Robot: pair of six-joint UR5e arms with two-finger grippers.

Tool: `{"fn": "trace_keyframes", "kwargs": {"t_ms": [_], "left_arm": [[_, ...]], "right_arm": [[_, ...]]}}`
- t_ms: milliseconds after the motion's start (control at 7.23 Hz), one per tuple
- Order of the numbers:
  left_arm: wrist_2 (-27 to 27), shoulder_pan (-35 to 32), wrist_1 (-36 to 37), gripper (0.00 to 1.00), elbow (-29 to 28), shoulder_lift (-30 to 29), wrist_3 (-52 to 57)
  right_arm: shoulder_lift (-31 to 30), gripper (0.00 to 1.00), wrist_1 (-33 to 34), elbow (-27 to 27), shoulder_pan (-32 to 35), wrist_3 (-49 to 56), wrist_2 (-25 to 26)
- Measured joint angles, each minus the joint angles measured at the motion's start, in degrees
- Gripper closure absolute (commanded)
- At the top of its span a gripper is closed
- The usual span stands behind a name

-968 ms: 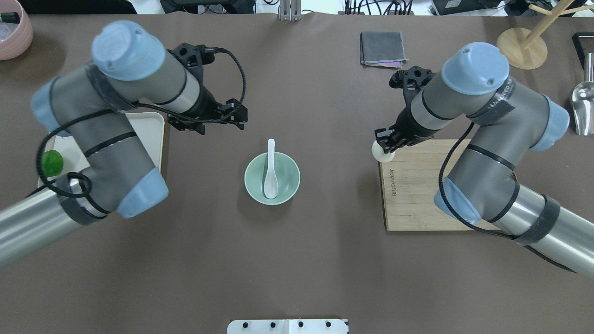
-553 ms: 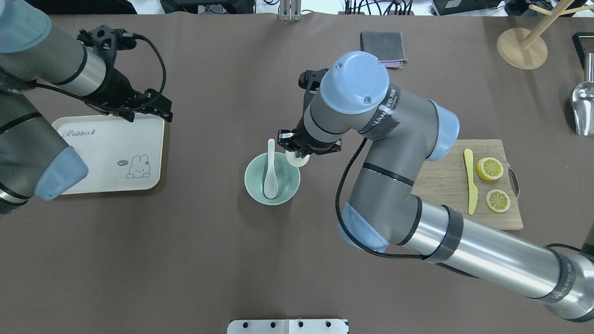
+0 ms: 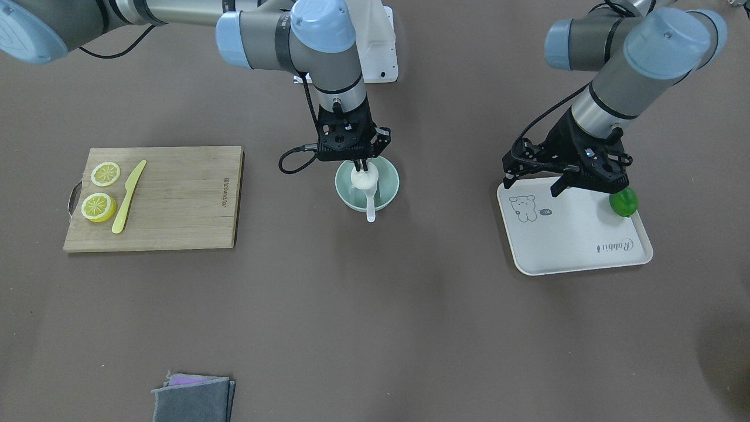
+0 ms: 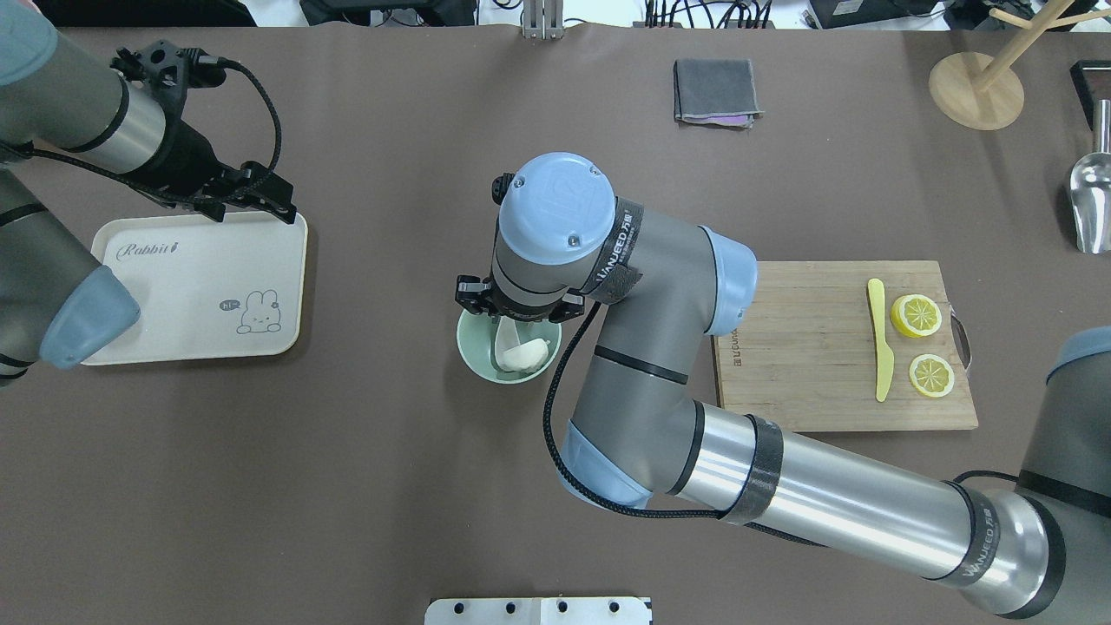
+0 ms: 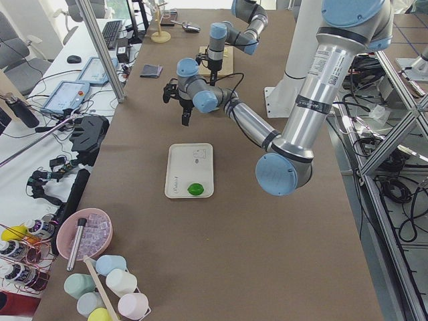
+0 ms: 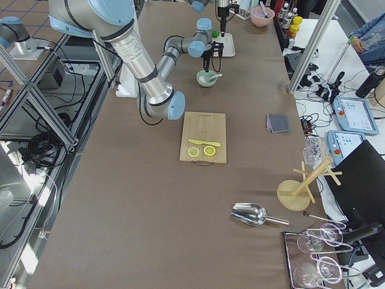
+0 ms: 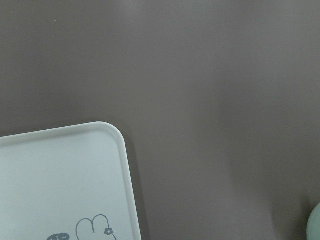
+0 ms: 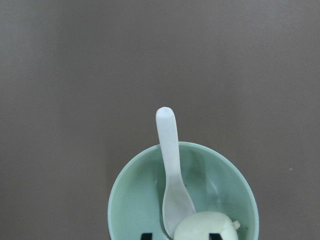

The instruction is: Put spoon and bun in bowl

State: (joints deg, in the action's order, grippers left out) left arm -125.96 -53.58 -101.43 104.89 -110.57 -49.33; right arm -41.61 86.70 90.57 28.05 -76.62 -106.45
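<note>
The mint-green bowl [image 4: 470, 347] stands mid-table. The white spoon [image 8: 167, 150] lies in it, scoop down, handle over the far rim; it also shows in the front view [image 3: 370, 210]. The white bun [image 4: 526, 354] lies in the bowl on the spoon's scoop, seen too in the front view [image 3: 361, 179] and the right wrist view [image 8: 202, 226]. My right gripper [image 3: 359, 167] hangs straight over the bowl [image 3: 345, 195], fingers apart just above the bun. My left gripper [image 4: 252, 208] is open and empty over the tray's far edge, well left of the bowl.
A white rabbit tray [image 4: 174, 295] lies at the left with a green lime [image 3: 623, 202] on it. A wooden board [image 4: 807, 347] at the right holds two lemon slices [image 4: 918, 314] and a yellow knife [image 4: 881, 343]. A grey cloth [image 4: 714, 89], wooden stand [image 4: 976, 87] and metal scoop [image 4: 1089, 195] sit farther back.
My right arm carried the bun from the board's corner to over the bowl, where the bun now lies. My left arm drew back left over the tray.
</note>
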Motion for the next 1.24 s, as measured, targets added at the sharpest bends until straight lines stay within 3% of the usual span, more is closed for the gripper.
{"fn": "trace_keyframes", "kwargs": {"t_ms": [277, 553, 830, 1245], "left_arm": [[-0.01, -0.44, 0.06, 0.03, -0.22, 0.43, 0.17], [-0.07, -3.39, 1.68, 0.03, 0.02, 2.88, 4.71], [-0.07, -10.59, 8.73, 0.03, 1.43, 6.54, 19.42], [-2.98, -23.68, 13.33, 0.02, 1.61, 15.74, 43.29]], "right_arm": [[-4.89, 0.0, 0.46, 3.52, 4.04, 3.46, -5.56], [-15.91, 0.0, 0.68, 9.31, 12.57, 15.84, -12.17], [-27.94, 0.0, 0.67, 12.98, 23.26, 35.1, -16.79], [-41.76, 0.0, 0.75, 13.06, 41.19, 64.42, -23.4]]}}
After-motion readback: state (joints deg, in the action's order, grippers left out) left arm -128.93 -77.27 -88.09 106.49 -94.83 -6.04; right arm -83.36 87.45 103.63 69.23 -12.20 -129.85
